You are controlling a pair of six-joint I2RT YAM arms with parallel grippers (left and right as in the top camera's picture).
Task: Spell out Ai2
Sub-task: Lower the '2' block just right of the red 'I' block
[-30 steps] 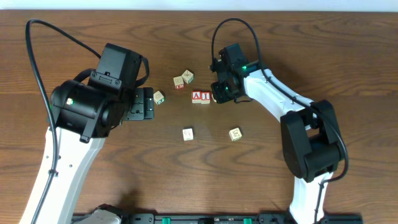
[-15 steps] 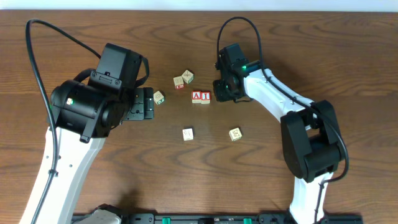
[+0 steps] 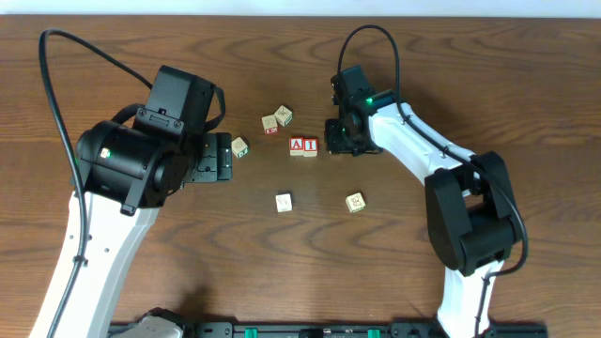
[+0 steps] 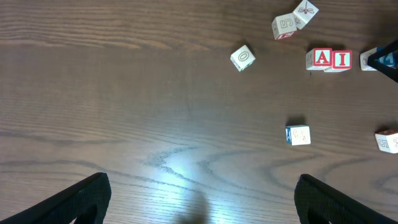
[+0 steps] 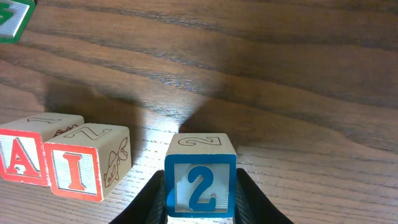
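A red "A" block [image 3: 298, 145] and a red "I" block [image 3: 311, 145] sit side by side mid-table; they also show in the right wrist view, the A block [image 5: 20, 158] and the I block [image 5: 84, 161], and in the left wrist view [image 4: 321, 58]. My right gripper [image 3: 340, 141] is shut on a blue "2" block [image 5: 200, 184], held just right of the I block with a small gap. My left gripper [image 4: 202, 202] is open and empty over bare table to the left [image 3: 218, 156].
Loose wooden blocks lie around: a "0" block [image 3: 240, 146], two blocks [image 3: 277, 118] behind the letters, one [image 3: 284, 202] in front, another [image 3: 355, 202] front right. A green-edged block [image 5: 11, 18] shows at the right wrist view's top left.
My right gripper has shifted a little to the right with the 2 block, away from the I block. The left arm has not moved.
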